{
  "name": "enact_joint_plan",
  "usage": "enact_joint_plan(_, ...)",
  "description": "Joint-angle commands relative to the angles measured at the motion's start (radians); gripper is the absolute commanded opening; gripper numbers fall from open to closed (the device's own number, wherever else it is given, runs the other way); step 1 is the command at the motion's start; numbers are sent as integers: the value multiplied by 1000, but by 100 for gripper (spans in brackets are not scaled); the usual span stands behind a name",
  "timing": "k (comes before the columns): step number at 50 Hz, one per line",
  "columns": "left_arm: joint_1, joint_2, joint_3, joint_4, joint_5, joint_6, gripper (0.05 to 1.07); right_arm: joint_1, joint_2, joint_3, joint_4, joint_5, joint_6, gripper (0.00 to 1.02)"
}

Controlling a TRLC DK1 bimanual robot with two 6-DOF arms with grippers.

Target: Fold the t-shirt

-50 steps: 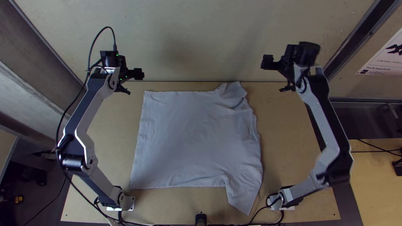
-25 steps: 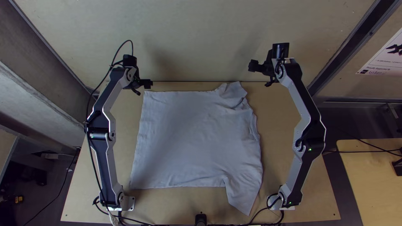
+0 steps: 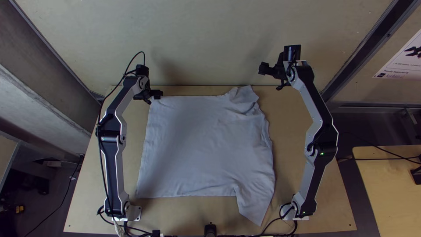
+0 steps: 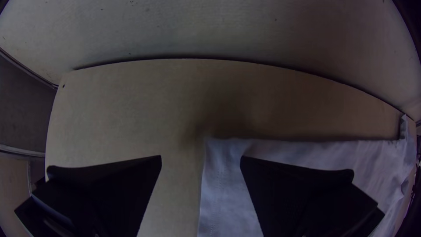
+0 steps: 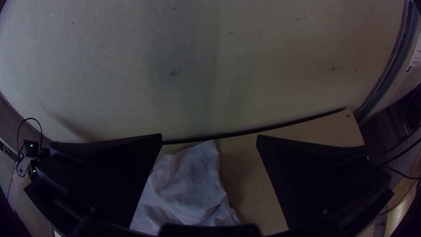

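While my left gripper [image 3: 153, 98] hangs at the far left corner of the t-shirt [image 3: 206, 145], its jaws stand wide apart, with this corner showing between them. Also my right gripper [image 3: 270, 78] has its jaws wide apart, beyond the far right part of the cloth. The t-shirt lies mostly spread on the wooden table [image 3: 175, 216], its far sleeve rumpled, its near sleeve pointing towards the near edge. Behind the table stands a pale wall [image 3: 210, 39].
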Motion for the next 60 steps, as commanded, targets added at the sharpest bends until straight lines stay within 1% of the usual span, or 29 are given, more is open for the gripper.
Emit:
enact_joint_plan(1, -3, 36, 34, 7, -12, -20, 92, -7, 23, 20, -13, -6, 23, 99)
enact_joint_plan(16, -2, 67, 36, 55, -19, -20, 92, -6, 32, 2, -15, -6, 23, 99)
enact_joint_plan(21, -5, 76, 34, 55, -19, -16, 90, -4, 53, 16, -15, -7, 21, 99)
enact_joint_plan(22, -5, 77, 34, 53, -21, -17, 87, -2, 56, 19, -15, -7, 21, 99)
enact_joint_plan(23, -5, 77, 33, 52, -21, -19, 82, -2, 59, 19, -16, -9, 21, 99)
enact_joint_plan(26, -5, 77, 30, 50, -19, -17, 56, 1, 76, 30, -27, -12, 21, 98)
enact_joint_plan(29, -8, 73, 22, 49, -19, -19, 28, 4, 107, 66, -70, -24, 19, 98)
enact_joint_plan(32, -11, 64, 17, 50, -18, -20, 8, 7, 151, 116, -116, -29, 19, 98)
enact_joint_plan(35, -14, 53, 14, 50, -16, -23, 8, 10, 174, 125, -123, -30, 19, 98)
enact_joint_plan(39, -21, 41, 13, 49, -13, -26, 8, 13, 197, 129, -125, -32, 19, 95)
enact_joint_plan(47, -32, 24, 13, 47, -13, -25, 8, 25, 245, 132, -146, -33, 23, 95)
enact_joint_plan(49, -35, 22, 13, 45, -13, -25, 8, 27, 259, 134, -150, -33, 23, 92)
enact_joint_plan(53, -40, 19, 13, 41, -13, -26, 8, 30, 285, 134, -154, -35, 29, 89)
enact_joint_plan(57, -41, 18, 13, 35, -13, -28, 8, 30, 308, 137, -154, -38, 29, 89)
enact_joint_plan(60, -43, 18, 11, 30, -13, -30, 8, 30, 326, 145, -154, -41, 30, 83)
